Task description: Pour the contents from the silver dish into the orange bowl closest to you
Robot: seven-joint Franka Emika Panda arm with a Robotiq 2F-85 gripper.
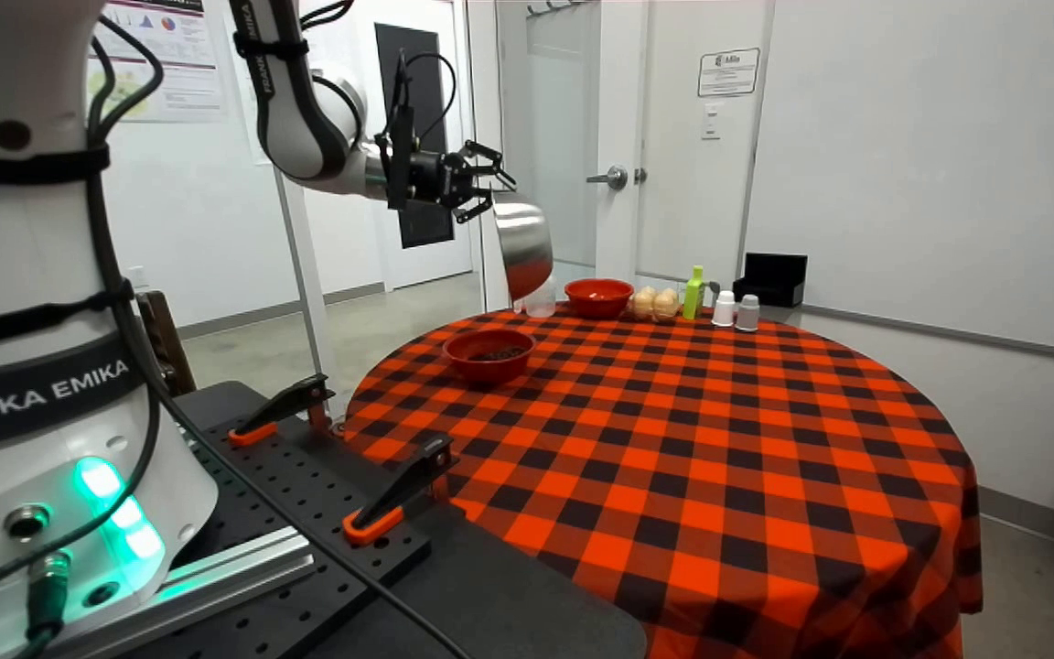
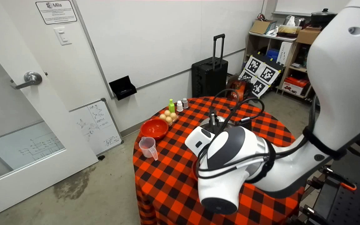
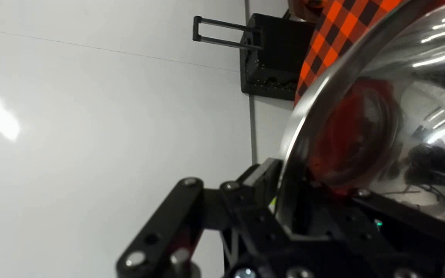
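Silver dish (image 1: 527, 240) tipped on its side; the pour looks finished, or very nearly.

In an exterior view, the gripper (image 1: 496, 188) pinches the dish by its rim, high above the checkered tablecloth (image 1: 728, 439), mouth turned toward the robot; on the cloth, the orange bowl (image 1: 488, 372) nearest the robot holds small dark bits (image 1: 503, 354), and a 2nd red bowl (image 1: 598, 309) stands farther back. In an exterior view, the arm (image 2: 230, 150) hides most of the dish and the near bowl; whether they line up I cannot tell. In the wrist view, 2 fingers (image 3: 263, 173) clasp the rim, and the inside that shows looks bare. Next move, I judge: check for leftovers, then level the dish and carry it clear.
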